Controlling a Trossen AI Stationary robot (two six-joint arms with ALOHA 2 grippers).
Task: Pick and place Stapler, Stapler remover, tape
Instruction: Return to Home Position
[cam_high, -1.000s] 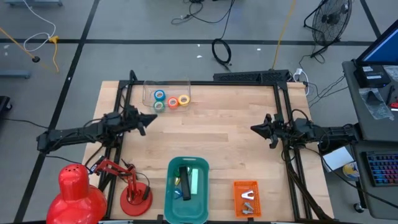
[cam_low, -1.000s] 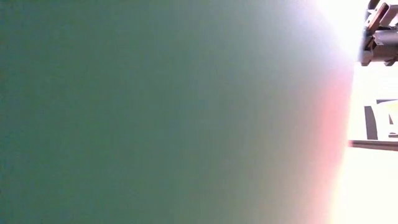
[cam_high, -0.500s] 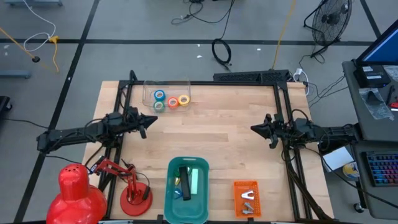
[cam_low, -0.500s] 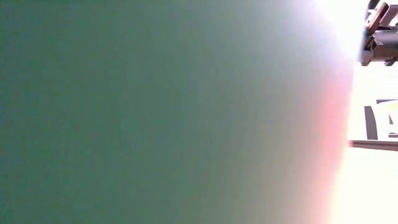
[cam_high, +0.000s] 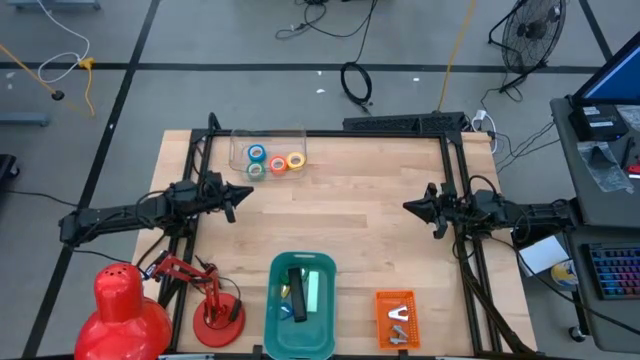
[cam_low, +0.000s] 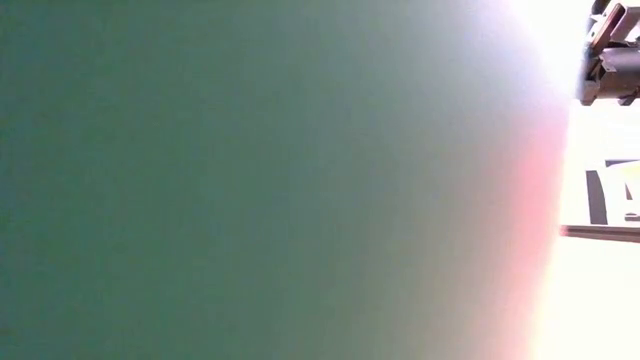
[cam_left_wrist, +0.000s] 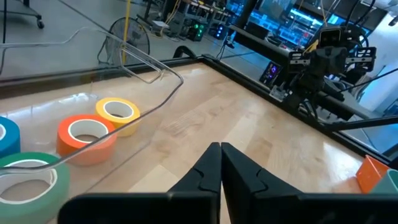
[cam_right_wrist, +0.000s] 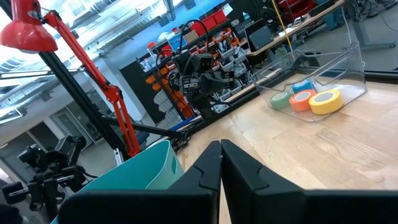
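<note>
Judging from how the items lie, the sorting is complete. All four rolls of tape (cam_high: 276, 162) sit inside the transparent bin (cam_high: 285, 133). The stapler (cam_high: 298, 285) lies in the green bin (cam_high: 272, 300), and the stapler remover (cam_high: 399, 315) lies in the orange bin (cam_high: 380, 318). No task item is loose on the table (cam_high: 340, 200). The only outstanding step appears to be parking both arms.

**Gripper state**
- The left gripper (cam_left_wrist: 221, 149) has its fingers closed tip to tip and holds nothing.
- The right gripper (cam_right_wrist: 220, 146) is likewise closed and empty.

**Item locations relative to the grippers**
- The transparent bin is near the left gripper, off to one side of its fingertips. It is well apart from the right gripper, diagonally across the boards.
- The green bin lies between the two grippers, set back toward the table edge.
- The orange bin lies just beside the green bin, nearer the right gripper.

**Clearance**
- The two grippers face each other, well apart, with bare wood between them.
- Each wrist sits close to the black frame rail (cam_high: 458, 170) at its own table side. Any retraction should be judged against that rail.
- The red lamp (cam_high: 125, 295) stands beside the left arm, near its cable run.
- The low view is filled by a blurred green surface and shows nothing usable about clearance.
</note>
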